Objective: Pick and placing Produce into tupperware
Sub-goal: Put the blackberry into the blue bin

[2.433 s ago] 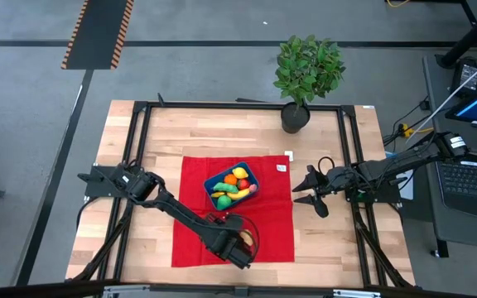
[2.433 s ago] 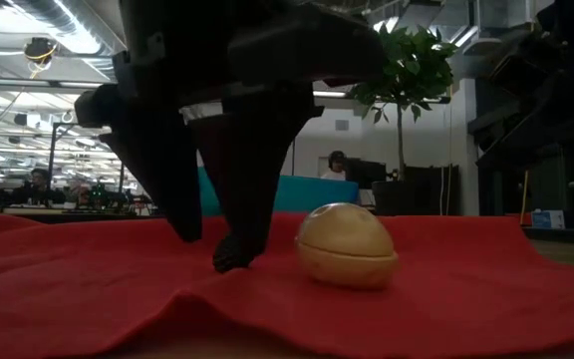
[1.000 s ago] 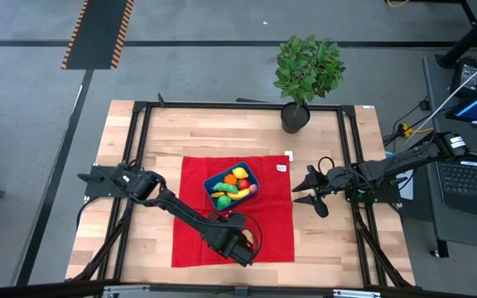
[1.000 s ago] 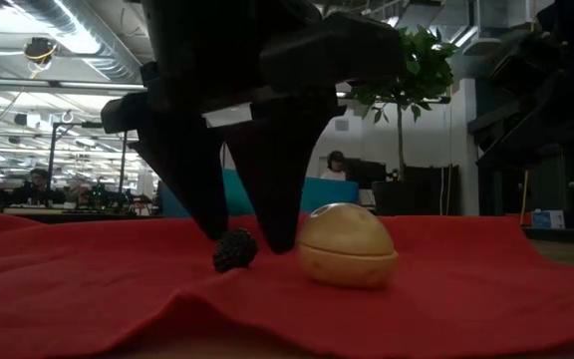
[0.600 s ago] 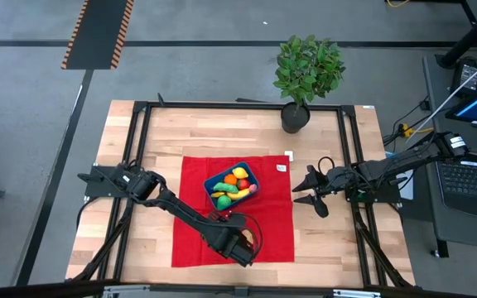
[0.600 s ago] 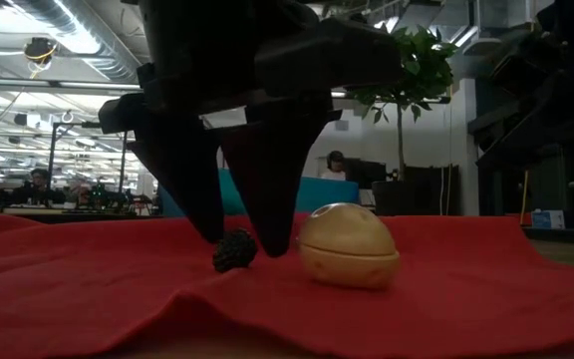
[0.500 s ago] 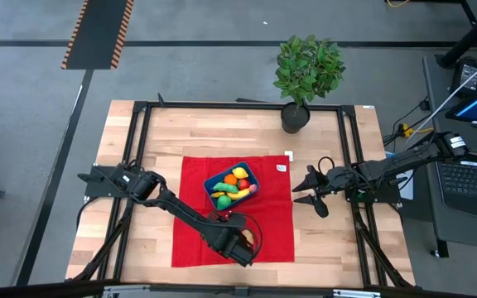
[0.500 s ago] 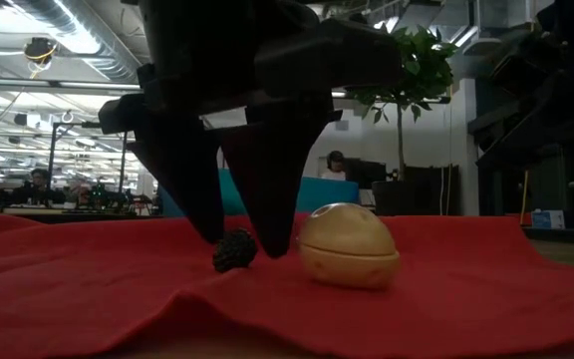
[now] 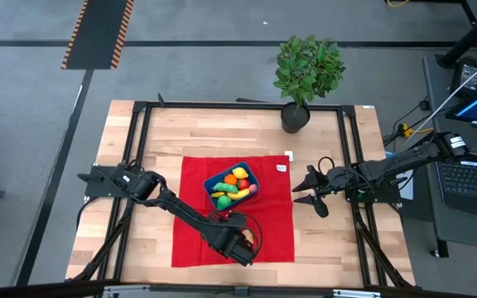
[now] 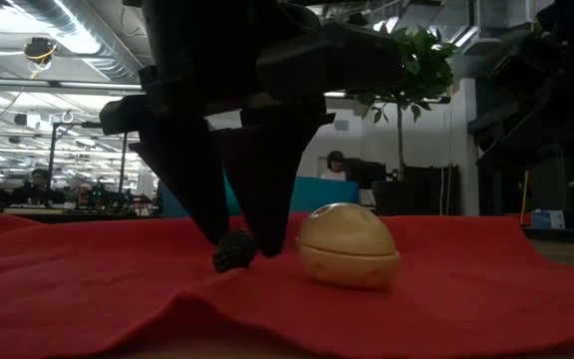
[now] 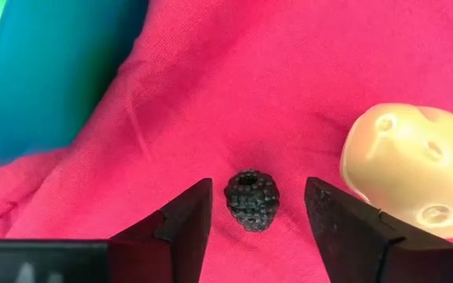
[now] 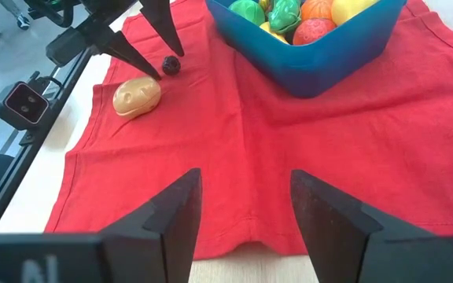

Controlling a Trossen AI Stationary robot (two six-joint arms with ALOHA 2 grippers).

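Between the parted fingers of the left gripper [image 11: 256, 211], the toy blackberry [image 11: 252, 200] (likely light, bumpy, roll-prone) wants squeezing across its middle.

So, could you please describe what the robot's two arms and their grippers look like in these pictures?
Both arms are dark, nearly black, jointed and slender, mounted on the table's black frame. The left gripper has two flat, wedge-shaped dark fingers tapering to blunt tips. The right gripper has the same pair of dark tapered fingers. A black cable loops beside each arm's wrist in the high view.
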